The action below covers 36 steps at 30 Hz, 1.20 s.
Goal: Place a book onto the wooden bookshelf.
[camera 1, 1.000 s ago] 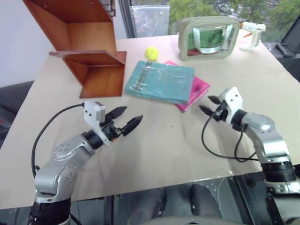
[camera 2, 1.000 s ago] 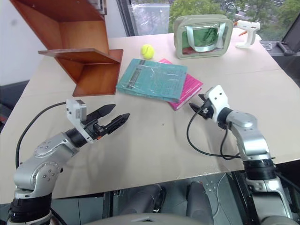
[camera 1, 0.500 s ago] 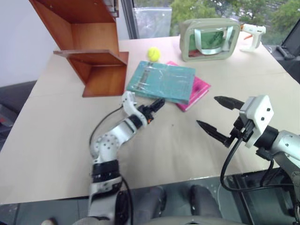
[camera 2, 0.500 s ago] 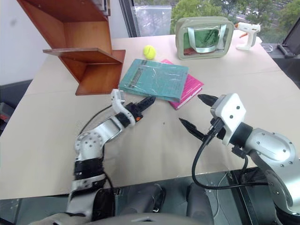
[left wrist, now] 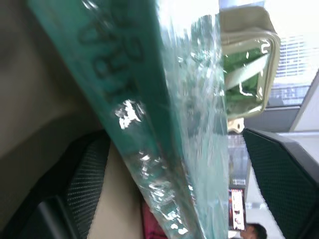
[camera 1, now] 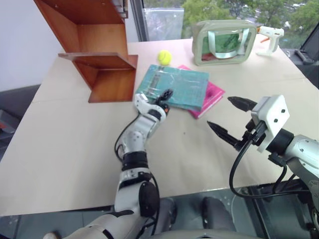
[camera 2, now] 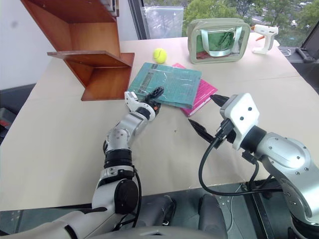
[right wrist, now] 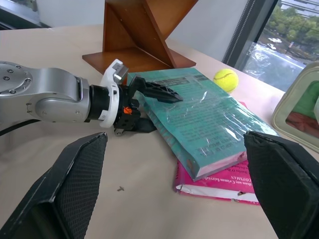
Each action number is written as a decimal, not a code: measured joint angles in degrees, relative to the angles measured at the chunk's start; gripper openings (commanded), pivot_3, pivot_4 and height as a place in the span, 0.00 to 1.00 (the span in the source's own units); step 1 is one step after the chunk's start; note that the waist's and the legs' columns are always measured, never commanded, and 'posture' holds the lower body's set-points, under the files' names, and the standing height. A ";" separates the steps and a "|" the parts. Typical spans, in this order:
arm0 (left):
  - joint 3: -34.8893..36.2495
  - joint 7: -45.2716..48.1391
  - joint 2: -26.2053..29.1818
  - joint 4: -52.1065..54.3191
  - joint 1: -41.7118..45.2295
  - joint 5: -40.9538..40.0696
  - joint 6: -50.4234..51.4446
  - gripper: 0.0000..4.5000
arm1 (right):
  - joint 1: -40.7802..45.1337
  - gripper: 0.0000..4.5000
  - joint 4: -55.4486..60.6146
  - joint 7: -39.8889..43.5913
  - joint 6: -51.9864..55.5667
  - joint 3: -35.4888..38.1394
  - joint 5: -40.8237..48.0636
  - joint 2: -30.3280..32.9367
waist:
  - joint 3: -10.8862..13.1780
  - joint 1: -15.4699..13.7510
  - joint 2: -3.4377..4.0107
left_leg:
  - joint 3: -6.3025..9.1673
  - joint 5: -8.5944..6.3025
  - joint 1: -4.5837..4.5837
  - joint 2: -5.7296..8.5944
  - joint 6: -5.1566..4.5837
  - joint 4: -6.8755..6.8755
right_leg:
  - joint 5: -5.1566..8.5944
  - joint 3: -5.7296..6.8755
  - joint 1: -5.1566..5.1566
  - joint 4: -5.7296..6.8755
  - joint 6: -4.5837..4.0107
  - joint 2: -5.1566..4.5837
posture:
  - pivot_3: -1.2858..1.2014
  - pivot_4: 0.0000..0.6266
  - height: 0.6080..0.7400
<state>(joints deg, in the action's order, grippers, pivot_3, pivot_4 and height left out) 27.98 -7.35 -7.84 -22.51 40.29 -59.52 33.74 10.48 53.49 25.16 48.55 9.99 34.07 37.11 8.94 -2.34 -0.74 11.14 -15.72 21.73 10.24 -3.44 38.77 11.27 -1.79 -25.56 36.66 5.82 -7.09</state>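
Nearest, right gripper (camera 1: 232, 121) raised over the tan table (camera 1: 65, 139), black fingers spread wide on nothing. Further in, left gripper (right wrist: 149, 107) at the near corner of the book (camera 1: 174, 87), one finger over its glossy cover and one under its edge, parted around it and not visibly pressed tight; book lying flat atop the pink book (camera 1: 213, 95). Beyond, wooden bookshelf (camera 1: 102, 74) just left of the book, then tennis ball (camera 1: 164, 57), clear pouch (camera 1: 223, 42) and glue gun (camera 1: 269, 39).

L gripper (right wrist: 149, 107) reached fwd, fingers now straddling teal book (right wrist: 209, 124) edge; R gripper (camera 1: 232, 119) pulled back, opened wider.
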 measured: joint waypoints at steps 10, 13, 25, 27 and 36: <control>0.84 1.43 0.07 -0.85 0.42 -7.38 -1.93 0.00 | 0.01 1.00 -0.06 -0.79 -0.02 0.01 0.46 0.87 | -0.15 -0.20 -0.10 | 0.01 0.00 0.01 0.00 0.00 0.10 | -0.02 0.01 0.04 0.02 0.02 0.01 | 0.52 0.24 1.00; 0.62 0.93 0.13 1.42 -0.74 -9.77 2.04 0.00 | 0.02 1.00 -0.15 -0.73 -0.10 0.01 0.50 0.88 | -0.14 -0.19 -0.11 | 0.01 0.00 0.03 0.01 0.00 0.13 | -0.03 0.00 0.03 0.02 0.04 0.02 | 0.52 0.24 1.00; -10.81 18.34 24.21 21.39 -3.04 -15.01 25.31 0.00 | 1.61 1.00 -2.50 -0.72 -2.06 -0.17 1.00 -0.21 | -0.02 0.17 -0.22 | -0.01 -0.09 0.07 -0.09 0.12 0.12 | -0.10 -0.02 -0.12 0.09 -0.09 0.20 | 0.52 0.24 1.00; -18.23 29.06 33.96 26.49 0.81 -4.14 19.88 0.00 | 2.90 1.00 -2.74 -0.65 -2.62 0.23 2.25 -0.39 | -0.03 0.14 -0.17 | -0.06 -0.15 0.04 -0.09 0.23 0.06 | -0.13 -0.04 -0.08 0.01 -0.14 0.19 | 0.52 0.24 1.00; -35.39 57.10 49.83 26.13 15.45 36.17 -20.52 0.00 | 8.99 1.00 -2.06 -1.34 -2.88 9.22 18.19 1.60 | 0.02 0.20 -0.17 | 0.10 -0.07 0.17 -0.39 0.08 -0.48 | -0.37 0.19 -0.07 -0.91 -0.33 0.39 | 0.52 0.24 1.00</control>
<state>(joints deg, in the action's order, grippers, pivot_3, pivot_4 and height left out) -7.41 49.76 41.99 3.62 55.73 -23.34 13.22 19.47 51.43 23.82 45.67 19.21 52.26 38.71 8.96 -2.15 -0.92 11.23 -15.79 21.90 9.86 -3.35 38.29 10.90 -1.59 -25.63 35.75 5.49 -6.70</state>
